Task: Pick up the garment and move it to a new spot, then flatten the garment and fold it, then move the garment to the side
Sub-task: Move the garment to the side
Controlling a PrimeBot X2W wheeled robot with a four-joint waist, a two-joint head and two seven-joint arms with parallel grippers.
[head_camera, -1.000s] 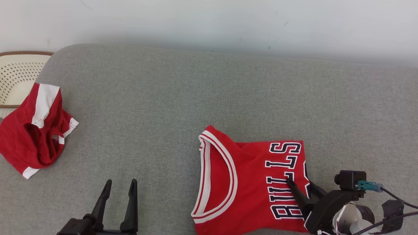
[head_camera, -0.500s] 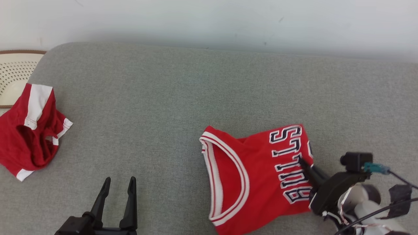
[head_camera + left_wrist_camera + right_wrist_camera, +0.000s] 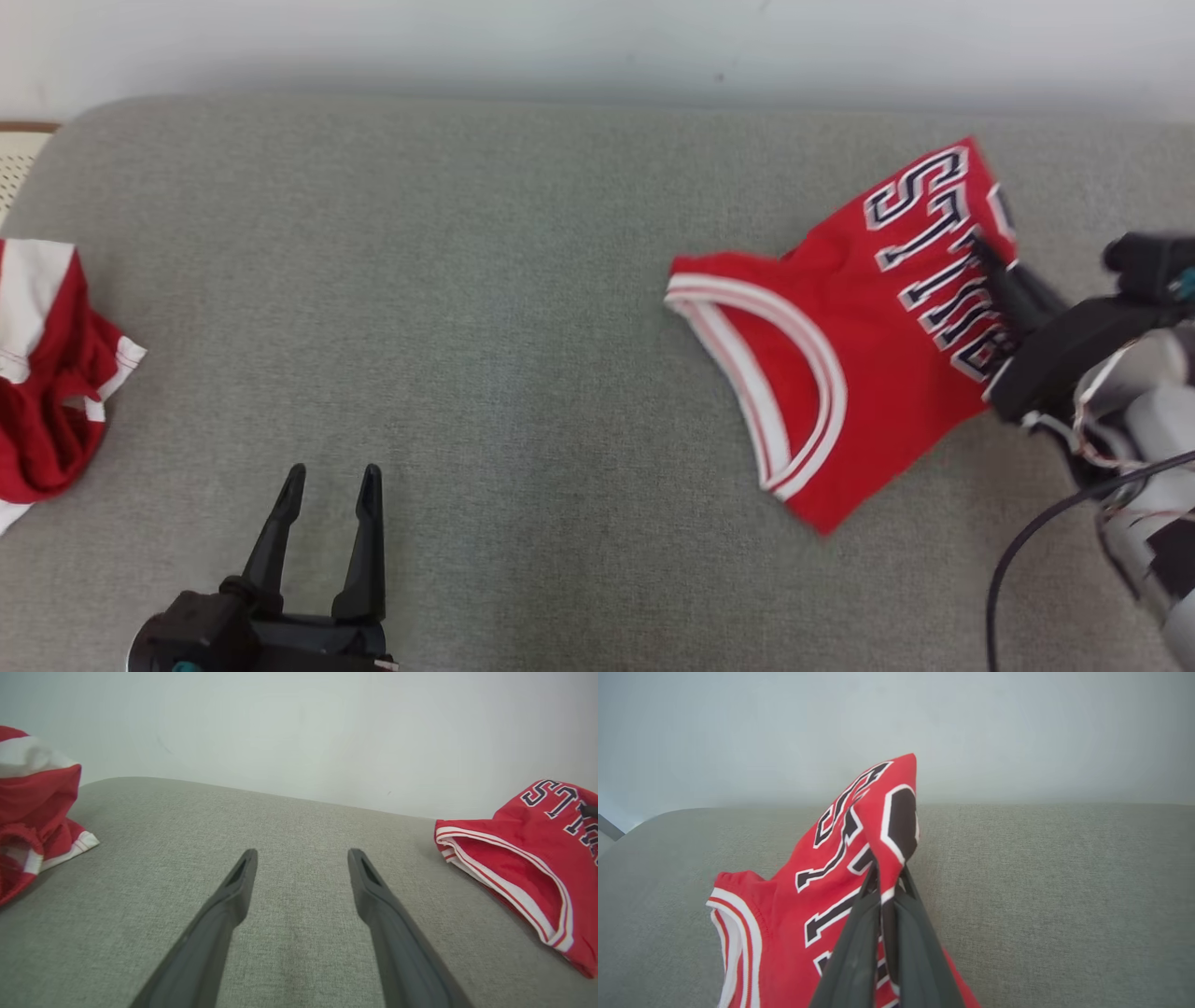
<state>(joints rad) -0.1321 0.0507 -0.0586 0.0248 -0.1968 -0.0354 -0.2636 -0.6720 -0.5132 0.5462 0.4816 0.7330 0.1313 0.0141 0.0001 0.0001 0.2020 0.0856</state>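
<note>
The grey cushion [image 3: 467, 308] spans the whole scene below a pale wall [image 3: 560, 37]. The red jersey [image 3: 840, 373] is on the cushion's right side, towards the far edge. Its long axis runs on a slant, from the white-trimmed neck opening at the near left up to the lettered end at the far right. In the right wrist view the lettered end stands up off the cushion, while the neck end looks to be trailing on it.

A second red and white cloth [image 3: 47, 373] lies bunched at the left edge, well apart from the jersey.

The right gripper [image 3: 982, 247] comes in from the right, its fingers pinched together on the lettered edge of the jersey. The left gripper [image 3: 332, 473] sits at the near left with its fingers apart and nothing between them. The jersey is to its right and farther off, so the right arm is much the nearer. Any carry to the side would probably drag the neck end behind it.

The lettering is dark with a white outline. The far end reads "LLS", and the nearer letters are blurred and partly hidden behind the fingers.
</note>
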